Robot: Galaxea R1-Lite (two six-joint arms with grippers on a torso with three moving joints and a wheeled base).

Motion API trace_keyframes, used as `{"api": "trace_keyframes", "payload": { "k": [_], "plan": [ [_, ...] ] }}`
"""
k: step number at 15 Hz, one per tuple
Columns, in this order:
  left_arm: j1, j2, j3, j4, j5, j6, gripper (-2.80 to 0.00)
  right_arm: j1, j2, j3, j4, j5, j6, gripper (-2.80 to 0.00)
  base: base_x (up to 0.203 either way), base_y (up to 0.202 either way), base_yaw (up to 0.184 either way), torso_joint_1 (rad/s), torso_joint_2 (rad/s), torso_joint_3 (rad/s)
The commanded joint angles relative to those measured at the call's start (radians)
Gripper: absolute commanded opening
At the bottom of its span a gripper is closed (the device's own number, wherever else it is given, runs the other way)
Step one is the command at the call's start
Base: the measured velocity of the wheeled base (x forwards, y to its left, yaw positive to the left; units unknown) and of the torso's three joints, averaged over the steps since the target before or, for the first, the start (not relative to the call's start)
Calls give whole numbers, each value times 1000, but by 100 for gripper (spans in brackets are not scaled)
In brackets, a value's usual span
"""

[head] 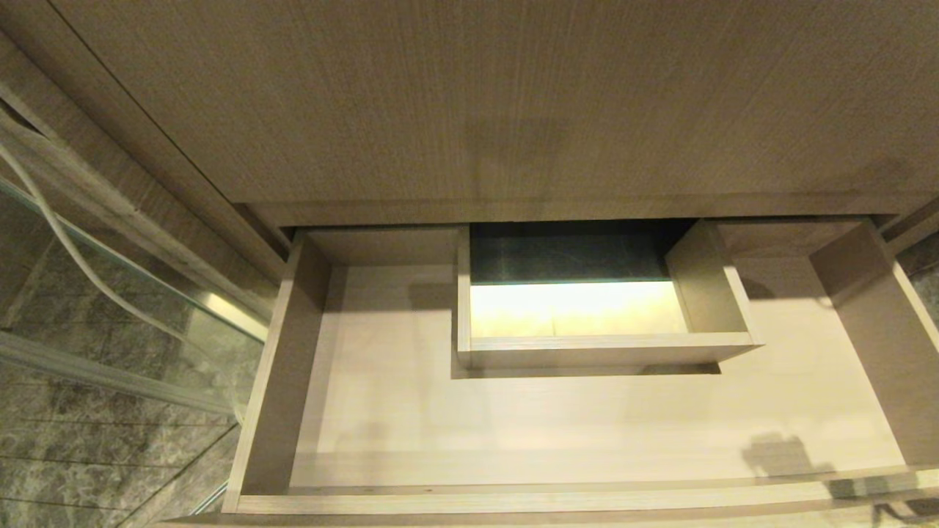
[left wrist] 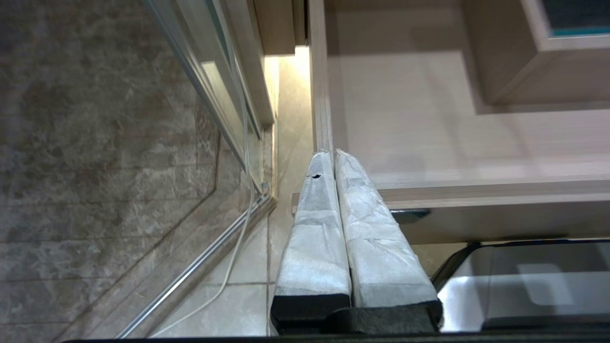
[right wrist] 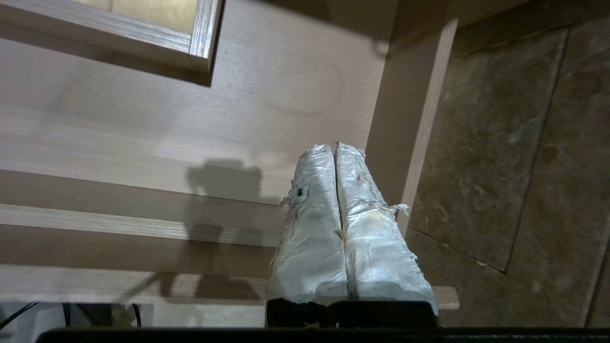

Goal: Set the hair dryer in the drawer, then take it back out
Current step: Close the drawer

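The drawer (head: 271, 381) stands pulled out below me, and nothing lies on its pale floor. A boxed cutout (head: 609, 348) sits at the middle of its back. The hair dryer is out of view in every frame. My right gripper (right wrist: 333, 146) is shut with nothing in it and hangs over the drawer (right wrist: 238, 119) near its front right corner, beside the right side wall (right wrist: 410, 119). My left gripper (left wrist: 329, 155) is shut and holds nothing, parked by the front left corner of the drawer (left wrist: 429, 119). Neither gripper shows in the head view.
A tall wood panel (head: 477, 95) rises above the drawer. A glass panel in a metal frame (head: 147, 293) stands to the left, with a white cable (head: 73, 249) hanging along it. Dark marble floor tiles (right wrist: 524, 143) lie to the right of the drawer.
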State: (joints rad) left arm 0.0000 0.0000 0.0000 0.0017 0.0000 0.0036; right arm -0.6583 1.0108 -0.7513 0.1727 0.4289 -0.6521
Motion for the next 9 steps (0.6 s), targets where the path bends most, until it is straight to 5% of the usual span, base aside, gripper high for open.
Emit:
{"api": "trace_keyframes", "payload": {
  "k": [1, 6, 9],
  "plan": [
    [0, 0, 0, 0, 0, -1, -280, 0, 62, -25, 5, 2, -7, -280, 0, 0, 0, -12, 271, 124],
    [0, 0, 0, 0, 0, -1, -280, -3, 228, -164, 44, -10, -62, -280, 0, 0, 0, -1, 67, 39],
    [0, 0, 0, 0, 0, -1, -280, -40, 323, -218, 203, -14, -166, -280, 0, 0, 0, 2, 9, 38]
  ]
}}
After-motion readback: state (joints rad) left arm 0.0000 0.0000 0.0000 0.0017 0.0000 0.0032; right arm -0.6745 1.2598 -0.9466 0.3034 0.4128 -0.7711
